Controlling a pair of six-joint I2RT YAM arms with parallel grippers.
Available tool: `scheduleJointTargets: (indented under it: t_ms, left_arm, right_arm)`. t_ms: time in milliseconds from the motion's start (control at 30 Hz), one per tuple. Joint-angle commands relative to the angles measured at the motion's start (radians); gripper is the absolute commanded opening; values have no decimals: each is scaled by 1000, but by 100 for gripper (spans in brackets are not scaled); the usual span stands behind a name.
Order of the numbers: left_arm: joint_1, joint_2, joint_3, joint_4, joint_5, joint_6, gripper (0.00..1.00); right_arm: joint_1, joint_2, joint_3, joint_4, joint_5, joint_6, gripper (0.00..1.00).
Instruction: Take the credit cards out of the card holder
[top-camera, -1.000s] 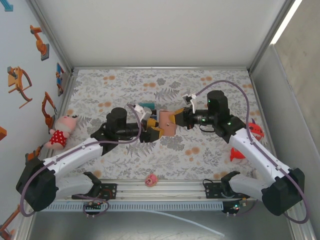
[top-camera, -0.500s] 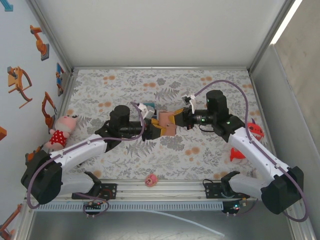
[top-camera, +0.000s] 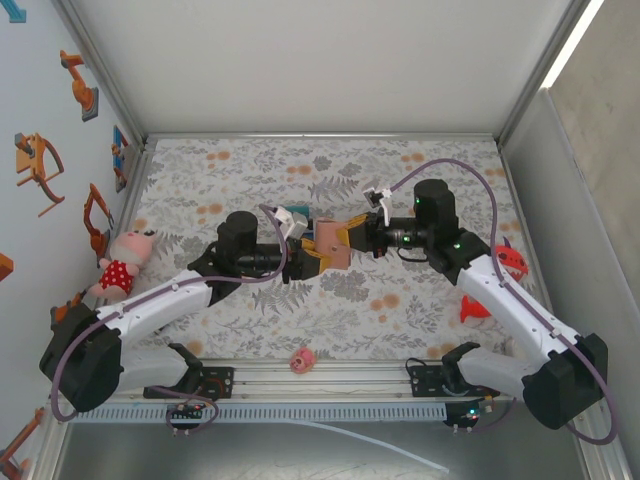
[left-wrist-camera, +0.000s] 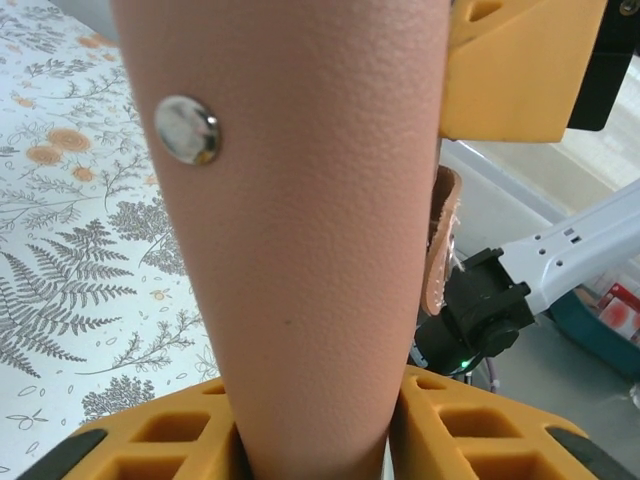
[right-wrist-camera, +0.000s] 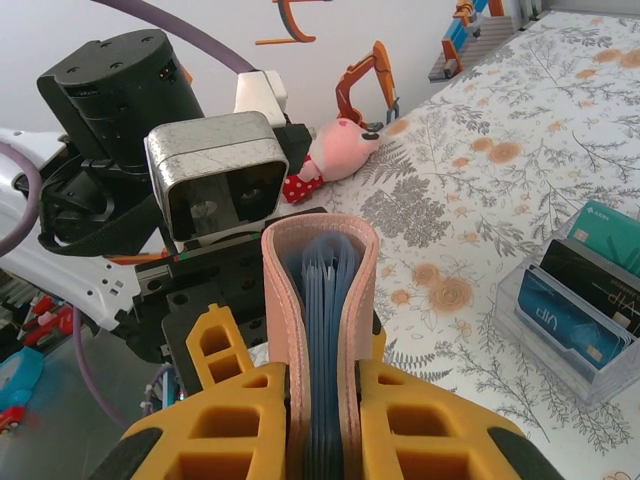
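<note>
The scene held one left gripper (top-camera: 312, 262), one right gripper (top-camera: 348, 238), one card holder (right-wrist-camera: 285, 300), three credit cards (right-wrist-camera: 575, 320), one plush pig (top-camera: 125, 262), one pink toy (top-camera: 301, 360) and two red toys (top-camera: 510, 262).

Left claw (top-camera: 315, 262), right claw (top-camera: 347, 239) clamped, facing

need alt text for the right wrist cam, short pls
The right end effector clamps the tan card holder edge-on between yellow fingers, with pale blue pockets showing between its leaves. Behind it looms the black wrist of the left arm. To the right, teal and dark blue credit cards stand in a clear tray on the floral tablecloth.
</note>
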Motion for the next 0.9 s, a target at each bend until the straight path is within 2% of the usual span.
scheduleJointTargets:
  t_ms: [0,133,300,333,400,467,500,700,867]
  left_arm:
    - [0,-12,-6,37,29,-10,30]
    - [1,-10,-12,65,30,-23,18]
    - [0,-19,-9,40,3,-16,17]
    - [0,-22,-6,28,-10,-10,16]
    - [1,-22,1,1,-38,5,14]
    - [0,-19,8,-23,-66,19,13]
    - [1,-17,12,-33,-83,26,13]
    - [0,6,36,-63,-212,25,13]
    - [1,39,58,-73,-294,22,13]
  right_arm:
    - [-1,-13,-7,84,-39,22,0]
    - [-2,-14,-10,77,-23,22,0]
    - [-2,-26,-10,32,49,12,0]
    - [-2,-31,-11,16,83,12,9]
    - [-2,-43,-12,-9,151,17,16]
    - [-2,-50,-9,-36,229,33,33]
    - [-2,-51,-5,-49,274,48,37]
    - [9,-63,16,-130,487,144,40]
    - [71,-57,45,-223,701,222,37]
